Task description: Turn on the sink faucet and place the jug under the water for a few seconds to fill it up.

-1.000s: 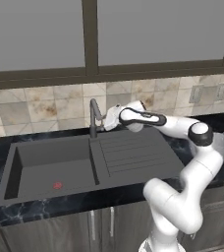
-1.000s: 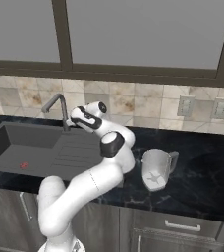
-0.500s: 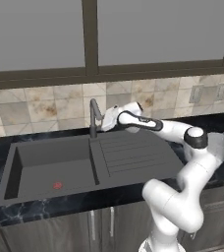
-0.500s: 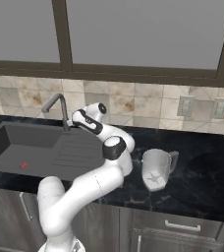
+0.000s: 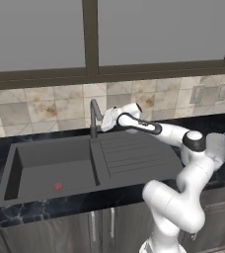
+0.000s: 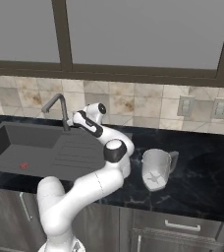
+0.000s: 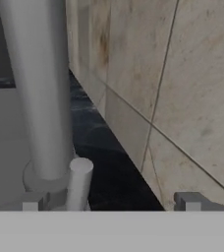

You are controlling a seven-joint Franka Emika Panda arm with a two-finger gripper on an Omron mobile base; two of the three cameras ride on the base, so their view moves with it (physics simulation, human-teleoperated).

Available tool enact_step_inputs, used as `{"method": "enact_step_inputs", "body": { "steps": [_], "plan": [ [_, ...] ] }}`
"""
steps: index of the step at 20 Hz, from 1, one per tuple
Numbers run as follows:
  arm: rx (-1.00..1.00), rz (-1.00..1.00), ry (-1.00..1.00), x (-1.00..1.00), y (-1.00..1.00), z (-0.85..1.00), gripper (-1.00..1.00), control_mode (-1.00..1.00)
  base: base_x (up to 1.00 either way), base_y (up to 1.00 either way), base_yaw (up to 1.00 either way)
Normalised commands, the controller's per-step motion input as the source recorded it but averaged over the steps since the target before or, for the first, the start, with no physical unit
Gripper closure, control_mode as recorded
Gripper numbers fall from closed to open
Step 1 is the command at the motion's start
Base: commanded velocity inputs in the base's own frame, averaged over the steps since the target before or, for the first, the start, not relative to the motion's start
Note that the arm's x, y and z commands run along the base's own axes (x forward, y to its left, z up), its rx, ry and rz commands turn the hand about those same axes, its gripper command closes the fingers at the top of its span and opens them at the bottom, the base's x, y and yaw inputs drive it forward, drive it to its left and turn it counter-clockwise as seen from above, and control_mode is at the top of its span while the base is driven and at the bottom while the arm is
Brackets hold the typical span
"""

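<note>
left base view: the two-finger gripper (image 5: 106, 121) has advanced to the slim dark grey sink faucet (image 5: 93, 118), centre frame. right base view: the pale translucent jug (image 6: 156, 169) stands upright, centre right, untouched. hand view: jaws apart, the small side lever (image 7: 78, 182) between them; no water yet.

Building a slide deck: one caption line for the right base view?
Open gripper reaches beside the sink faucet; the jug stands upright on the counter.

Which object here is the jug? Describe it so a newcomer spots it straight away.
Start at the sink under the window and go right along the black counter, past the robot arm. The jug stands upright there: pale, see-through, with a cross-like mark on its base.
</note>
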Motion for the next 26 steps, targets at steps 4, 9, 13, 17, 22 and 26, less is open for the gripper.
{"method": "enact_step_inputs", "body": {
  "steps": [4, 9, 13, 17, 22, 26],
  "plan": [
    [0.0, 0.0, 0.06, 0.26, 0.09, 0.0, -1.0, -1.0, 0.0, 0.0, 0.0],
    [0.0, -0.01, 0.06, 0.22, 0.22, -0.03, 1.0, -1.0, 0.0, 0.0, 0.0],
    [0.0, -0.04, 0.01, 0.04, 0.19, -0.02, 1.0, -1.0, 0.0, 0.0, 0.0],
    [0.0, -0.09, 0.0, 0.0, 0.07, 0.0, 1.0, -1.0, 0.0, 0.0, 0.0],
    [0.0, -0.19, 0.0, 0.0, 0.0, -0.05, 1.0, -1.0, 0.0, 0.0, 0.0],
    [0.0, -0.26, 0.0, 0.01, 0.0, -0.01, 1.0, -1.0, 0.0, 0.0, 0.0]
  ]
}}
